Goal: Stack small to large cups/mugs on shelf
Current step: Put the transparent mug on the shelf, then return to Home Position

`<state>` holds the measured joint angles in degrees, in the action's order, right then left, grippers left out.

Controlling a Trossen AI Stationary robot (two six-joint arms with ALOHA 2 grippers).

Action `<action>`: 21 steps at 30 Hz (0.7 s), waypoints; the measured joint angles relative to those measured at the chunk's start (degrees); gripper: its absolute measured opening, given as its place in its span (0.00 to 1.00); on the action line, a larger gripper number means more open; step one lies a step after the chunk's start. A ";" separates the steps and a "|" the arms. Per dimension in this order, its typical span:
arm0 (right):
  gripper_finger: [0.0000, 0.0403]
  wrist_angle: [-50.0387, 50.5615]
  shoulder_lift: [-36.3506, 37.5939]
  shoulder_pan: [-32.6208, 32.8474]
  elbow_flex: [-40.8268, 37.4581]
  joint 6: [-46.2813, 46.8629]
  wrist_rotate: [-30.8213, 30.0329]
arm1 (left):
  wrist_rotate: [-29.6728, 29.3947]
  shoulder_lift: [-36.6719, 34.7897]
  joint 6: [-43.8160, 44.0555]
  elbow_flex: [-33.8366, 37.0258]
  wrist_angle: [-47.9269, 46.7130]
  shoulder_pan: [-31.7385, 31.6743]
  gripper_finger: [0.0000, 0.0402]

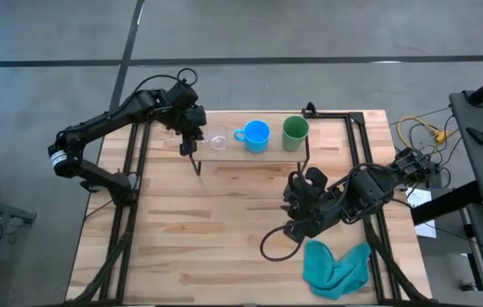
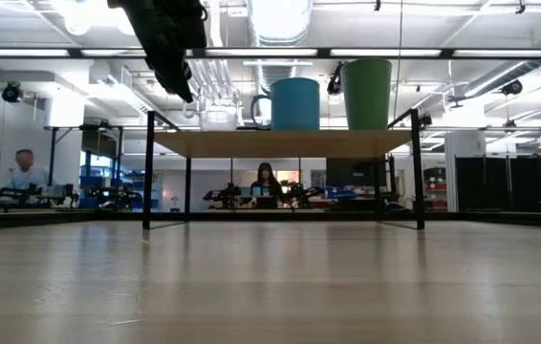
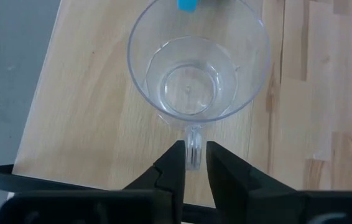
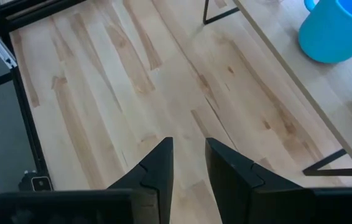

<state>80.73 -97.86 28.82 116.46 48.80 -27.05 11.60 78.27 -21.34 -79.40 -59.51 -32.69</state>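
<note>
Both arms stand above everything else in the high view. Left gripper (image 1: pixel 192 136) sits at the left end of the shelf (image 1: pixel 267 156), just beside the clear glass cup (image 1: pixel 218 141). Right gripper (image 1: pixel 297 203) rests low over the tabletop (image 1: pixel 207 230) near its middle, towards the right edge, well apart from the shelf. On the shelf board, along the tabletop's far edge, three vessels stand in a row: clear glass cup at the left end, blue mug (image 1: pixel 256 135) in the middle with its handle turned towards the glass, green cup (image 1: pixel 295 132) at the right end. None is nested in another. A teal cloth (image 1: pixel 337 267) lies crumpled near the tabletop's near right corner.

Low view: the shelf (image 2: pixel 280 143) stands on thin black legs, carrying the glass cup (image 2: pixel 219 108), blue mug (image 2: pixel 294 103) and green cup (image 2: pixel 367 94), all upright. The left gripper (image 2: pixel 177 72) hangs from above just beside the glass cup. Two people sit at desks in the room behind.

Left wrist view: the fingers (image 3: pixel 175 171) are close together with the glass cup's handle between them; whether they press it cannot be told. The cup (image 3: pixel 198 65) stands upright on the shelf board (image 3: pixel 76 118), near the board's end.

Right wrist view: the fingers (image 4: pixel 157 165) are slightly apart, holding nothing, over bare tabletop (image 4: pixel 89 106). The shelf edge (image 4: pixel 275 81) and blue mug (image 4: pixel 341 28) show farther off.
</note>
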 joint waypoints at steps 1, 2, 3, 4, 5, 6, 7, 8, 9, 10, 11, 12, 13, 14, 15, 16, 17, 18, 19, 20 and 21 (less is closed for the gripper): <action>0.22 0.00 0.00 0.00 0.00 0.00 0.00 | -0.01 0.01 0.01 0.00 0.03 0.00 0.13; 0.22 0.00 0.00 0.00 0.00 0.00 0.00 | -0.02 0.01 0.02 -0.03 0.03 0.00 0.14; 0.22 0.00 0.00 0.02 0.00 0.00 0.00 | -0.02 0.01 0.04 -0.07 0.04 0.00 0.14; 0.22 0.00 0.00 0.02 0.00 0.00 0.00 | -0.02 -0.01 0.11 -0.13 0.16 0.00 0.15; 0.22 0.00 0.00 0.00 0.00 0.00 0.00 | -0.02 -0.07 0.26 -0.17 0.16 0.00 0.15; 0.22 0.00 0.00 0.00 0.00 -0.01 0.00 | -0.04 -0.20 0.82 -0.20 0.18 0.02 0.15; 0.22 0.00 0.00 0.00 0.00 -0.01 0.00 | -0.04 -0.31 1.38 -0.32 0.14 0.02 0.15; 0.22 0.00 0.00 0.00 0.00 0.00 0.00 | -0.04 -0.41 1.51 -0.53 0.14 0.02 0.15; 0.22 0.00 0.00 0.00 0.00 -0.17 0.00 | -0.04 -0.59 1.52 -0.72 0.05 0.02 0.15; 0.22 -0.02 0.00 0.00 0.00 -0.60 0.00 | -0.07 -0.73 1.53 -0.99 -0.15 0.02 0.15; 0.22 -0.01 0.00 0.00 0.00 -1.19 0.00 | -0.07 -0.85 1.54 -1.39 -0.24 0.02 0.15; 0.22 -0.02 0.00 0.00 0.00 -1.87 0.00 | -0.07 -1.07 1.55 -1.81 -0.19 0.02 0.15; 0.22 -0.02 0.00 0.01 0.00 -2.31 0.00 | -0.07 -1.33 1.57 -2.28 -0.20 0.02 0.15; 0.22 -0.02 0.00 0.00 0.00 -2.37 0.00 | -0.07 -1.62 1.72 -2.75 -0.22 0.03 0.15; 0.22 -0.01 0.00 0.00 0.00 -2.38 0.00 | -0.07 -1.98 2.16 -3.33 -0.26 0.07 0.15; 0.22 0.00 0.00 0.00 0.00 -2.41 0.00 | -0.09 -2.38 3.22 -3.92 -0.38 0.07 0.15; 0.22 0.00 0.00 0.00 0.00 -2.72 0.00 | -0.07 -2.74 4.45 -4.60 -0.66 0.07 0.15; 0.22 0.00 0.07 0.00 0.00 -3.21 0.01 | -0.07 -3.20 6.12 -5.40 -1.17 0.07 0.15; 0.22 -0.02 0.13 0.00 0.00 -3.77 0.00 | -0.07 -3.77 8.06 -6.11 -1.82 0.07 0.15; 0.22 -0.01 0.23 0.00 0.00 -3.90 0.00 | -0.07 -4.51 10.29 -6.75 -2.14 0.07 0.15; 0.22 0.00 0.31 0.00 0.00 -3.89 0.00 | -0.07 -5.32 12.64 -7.34 -2.39 0.07 0.15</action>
<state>80.73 -97.55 28.82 116.46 44.91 -27.05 11.52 72.95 -8.70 -86.73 -61.91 -32.62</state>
